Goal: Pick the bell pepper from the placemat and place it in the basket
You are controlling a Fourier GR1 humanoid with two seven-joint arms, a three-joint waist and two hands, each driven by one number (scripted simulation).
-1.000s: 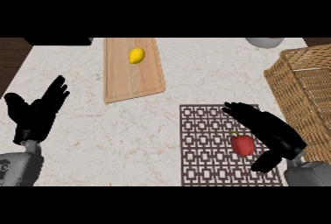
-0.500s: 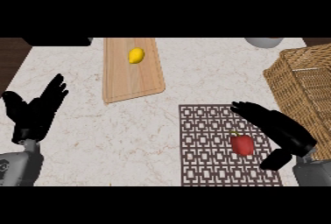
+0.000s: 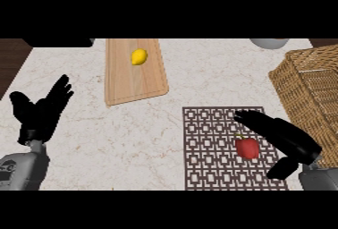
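While the bell pepper (image 3: 247, 148) sits on the placemat (image 3: 211, 152), toward its right side, nothing holds it. It's small, glossy red, w/ a thin green stem poking up-left, lying alone on the dark lattice pattern. Easy to spot vs. the mat.

Right hand (image 3: 285, 137) is above the mat's right edge, just beside the pepper on its right. Fingers straight & stretched toward the upper left, thumb hanging lower down near the mat's bottom edge, so there's a wide gap w/ nothing in it. Looks like an approach pose: hand is set so the pepper ends up between thumb & fingers, prob. for a side grab. Can't tell if any part touches the pepper.

Basket (image 3: 310, 85), woven wicker, stands at the right edge just past the mat, so the carry should be short.

Left hand (image 3: 41, 114) rests open at the left edge, fingers up, well apart from everything.

Cutting board (image 3: 132, 80) w/ a lemon (image 3: 138, 57) lies farther back, not part of this job.
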